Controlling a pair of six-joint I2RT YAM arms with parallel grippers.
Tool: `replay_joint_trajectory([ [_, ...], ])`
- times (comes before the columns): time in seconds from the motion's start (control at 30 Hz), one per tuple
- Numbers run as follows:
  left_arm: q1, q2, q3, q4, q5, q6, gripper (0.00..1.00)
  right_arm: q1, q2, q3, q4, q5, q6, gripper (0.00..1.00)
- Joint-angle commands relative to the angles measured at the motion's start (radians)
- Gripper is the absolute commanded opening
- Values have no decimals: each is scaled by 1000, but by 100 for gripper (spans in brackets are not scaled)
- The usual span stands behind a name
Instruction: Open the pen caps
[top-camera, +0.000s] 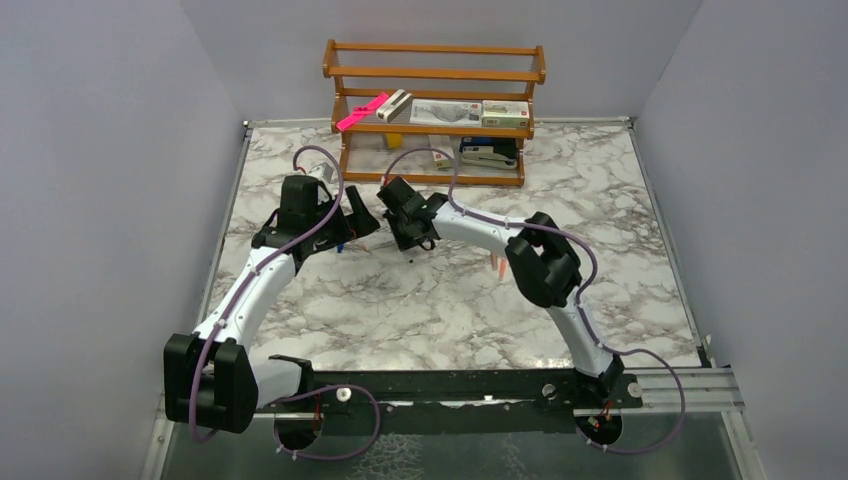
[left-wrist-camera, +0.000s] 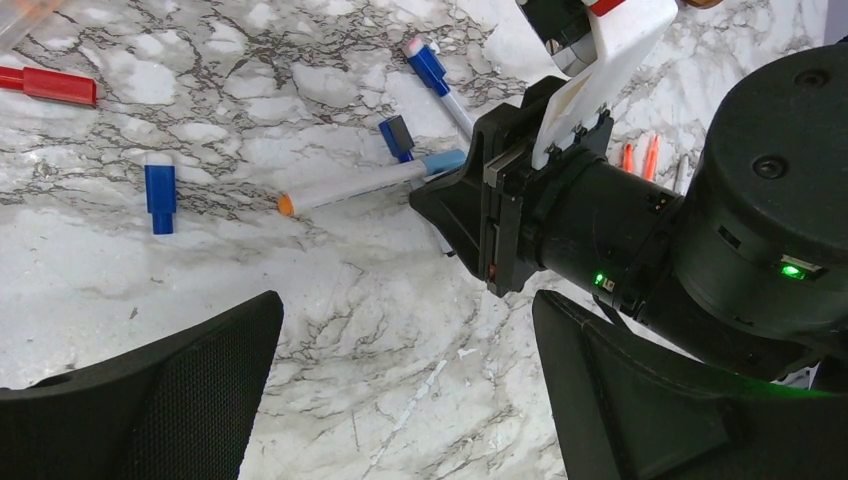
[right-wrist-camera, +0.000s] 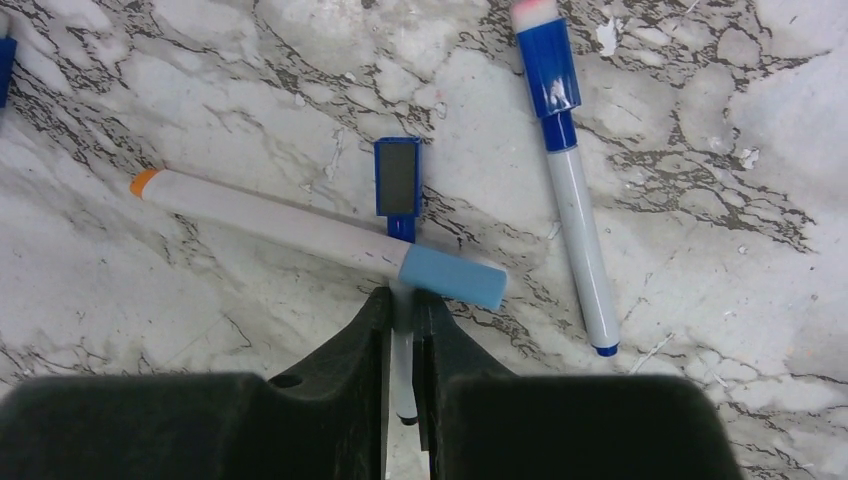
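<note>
**Barrel pinned, cap not yet pulled**

Right gripper (right-wrist-camera: 402, 298) clenched on the thin white barrel of the blue pen (right-wrist-camera: 402, 365), jaws almost together with the barrel squeezed between them. Cap (right-wrist-camera: 398, 185) of that pen straight ahead of the fingertips, just beyond them, flat on the table (right-wrist-camera: 700, 330): blue, with a dark panel on its upper face. Crossed between cap and fingertips by the pale-blue pen (right-wrist-camera: 300, 225), lying over the barrel and touching it, orange end out to the left. Near on the right but apart: second blue pen (right-wrist-camera: 575, 230), capped.

Left gripper (left-wrist-camera: 405, 310) released, jaws spread wide over bare marble, nothing between the pads. Faces the right gripper, with the cap a little ahead and beyond its reach for now. Well off to its left, a loose cap (left-wrist-camera: 160, 195), blue, lying alone.

Handling, as a judgement:

- **Feel:** light, stiff, smooth plastic. Apt to slip or roll under a slack pinch, unlikely to break.
- **Pull:** probably a friction fit, so straight along the barrel's line, no bending.
- **Where to grip:** best taken across the cap's flat sides, clear of the join. Keep the barrel held close behind it to limit flex.
- **Risk:** mind the crossing pen, likely to be dragged or flicked aside if the blue pen lifts.
</note>
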Motion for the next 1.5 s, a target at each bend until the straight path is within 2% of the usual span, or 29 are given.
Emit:
replay_joint_trajectory([
  [0.0,-4,-29,-9,10,33,-11,99,13,-11,-84,-37,60,-12,7],
  [0.2,-17,-27,-13,15,39,-19,99,14,-147,-289,10,61,-14,1],
  [0.37,-46,4,22,5,62,-20,99,14,-289,-458,20,42,-6,1],
  [0.5,-100,-4,-23,55,40,-65,99,14,-432,-579,25,45,5,1],
  [0.67,-196,-8,-77,143,58,-127,99,13,-603,-667,31,-2,18,1],
  [0.87,-246,-41,-123,286,135,-242,99,5,-779,-740,69,-90,46,1],
  [1.1,-324,-77,-191,471,144,-403,99,-54,-984,-886,201,-243,98,1],
  [1.27,-388,-73,-223,582,115,-482,99,-76,-1077,-949,290,-316,142,1],
  [1.47,-481,-38,-216,619,37,-507,99,-83,-1096,-969,381,-400,210,1],
])
